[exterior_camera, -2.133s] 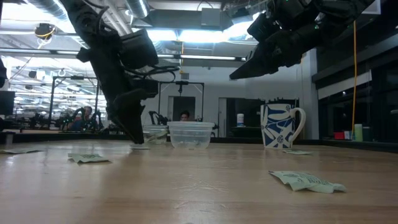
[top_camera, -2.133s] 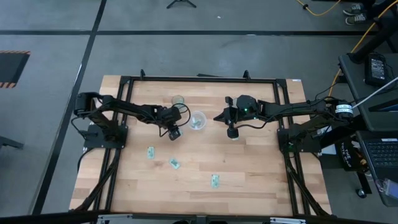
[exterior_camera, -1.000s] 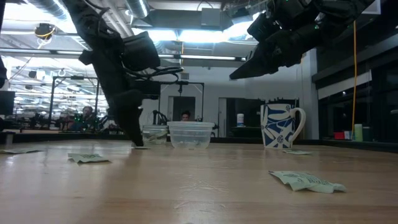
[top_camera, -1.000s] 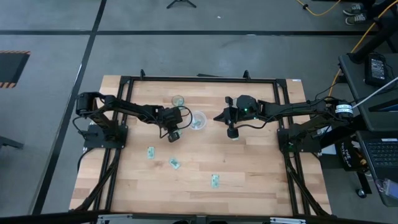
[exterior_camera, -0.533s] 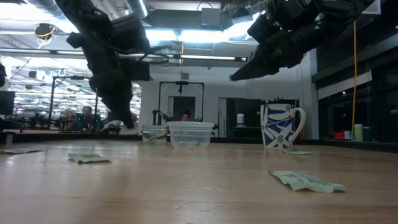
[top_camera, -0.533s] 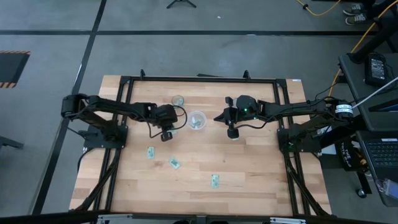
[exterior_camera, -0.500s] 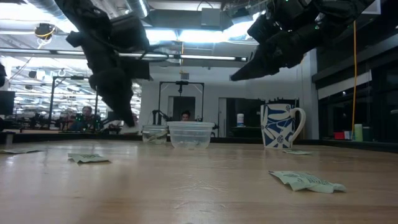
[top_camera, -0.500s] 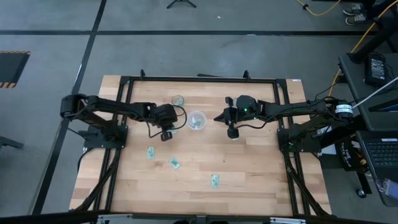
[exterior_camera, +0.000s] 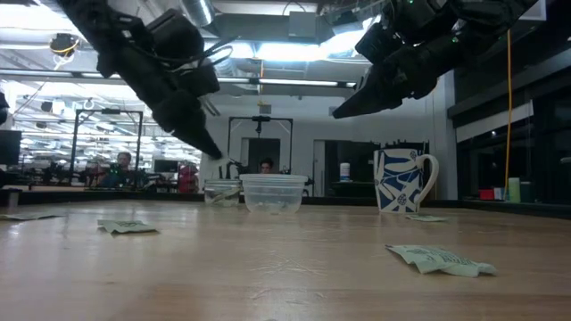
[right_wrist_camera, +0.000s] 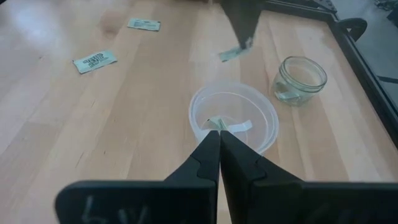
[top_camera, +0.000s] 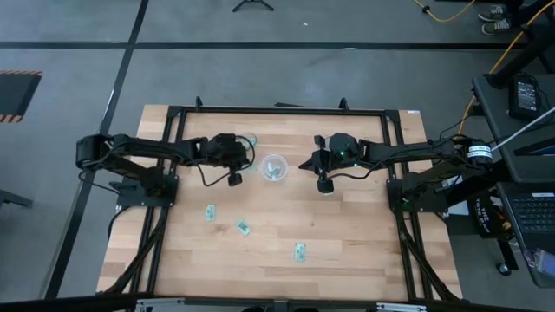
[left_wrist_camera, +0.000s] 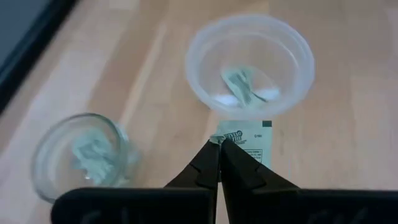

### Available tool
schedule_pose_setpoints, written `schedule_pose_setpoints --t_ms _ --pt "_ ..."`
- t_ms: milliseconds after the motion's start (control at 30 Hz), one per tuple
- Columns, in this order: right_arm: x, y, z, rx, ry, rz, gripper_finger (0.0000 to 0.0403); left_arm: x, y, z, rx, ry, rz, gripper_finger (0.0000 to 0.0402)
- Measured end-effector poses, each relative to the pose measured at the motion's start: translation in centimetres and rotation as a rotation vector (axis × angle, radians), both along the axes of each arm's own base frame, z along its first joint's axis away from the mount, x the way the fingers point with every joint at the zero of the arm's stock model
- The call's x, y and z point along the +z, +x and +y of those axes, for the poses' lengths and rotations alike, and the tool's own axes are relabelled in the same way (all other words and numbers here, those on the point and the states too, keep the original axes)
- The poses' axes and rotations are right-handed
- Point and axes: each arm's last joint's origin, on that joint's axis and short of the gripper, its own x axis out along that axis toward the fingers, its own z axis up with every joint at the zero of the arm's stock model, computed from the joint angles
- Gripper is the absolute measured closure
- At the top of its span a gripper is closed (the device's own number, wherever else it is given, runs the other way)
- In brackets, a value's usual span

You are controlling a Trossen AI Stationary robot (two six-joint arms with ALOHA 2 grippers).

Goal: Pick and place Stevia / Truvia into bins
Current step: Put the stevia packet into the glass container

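Note:
My left gripper (left_wrist_camera: 219,144) is shut on a pale green and white Stevia sachet (left_wrist_camera: 252,142) and hangs above the table (top_camera: 364,243), just short of the wide whitish bin (left_wrist_camera: 249,62). That bin holds a sachet. The small clear bin (left_wrist_camera: 81,155), also with paper inside, stands beside it. My right gripper (right_wrist_camera: 219,134) is shut, with nothing seen in it, and hovers on the other side of the wide bin (right_wrist_camera: 233,118). Four more sachets lie flat on the table (top_camera: 210,212), (top_camera: 244,228), (top_camera: 299,252). My left gripper pinches the sachet at one corner of a short edge (left_wrist_camera: 229,138) between its two fingertips. The fingers slant down toward the wide bin. The sachet sticks out beyond the tips and hangs clear of the table (right_wrist_camera: 233,54).
A blue and white mug (exterior_camera: 401,178) shows at the back right in the low view. A black frame (top_camera: 277,110) runs around the table's far and side edges. The near half of the wooden top holds only the flat sachets.
My left gripper has risen from the table top with the sachet, which is now lifted clear. It has moved a little toward the table's far edge and tipped from steep toward a flatter slant. It has shut.

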Motion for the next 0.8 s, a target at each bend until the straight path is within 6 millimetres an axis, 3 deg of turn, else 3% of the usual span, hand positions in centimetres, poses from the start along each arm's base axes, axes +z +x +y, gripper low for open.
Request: schedule_pose_setpoints --t_ms 533,800 --pt "0.0 0.0 0.0 0.001 -0.003 -0.001 0.0386 0.6 -1.1 3.8 0.237 -0.046 -0.064 0.0398" --pt "0.1 0.0 0.0 0.003 -0.007 -0.008 0.0386 2.2 0.6 5.3 0.304 -0.049 -0.009 0.0398"
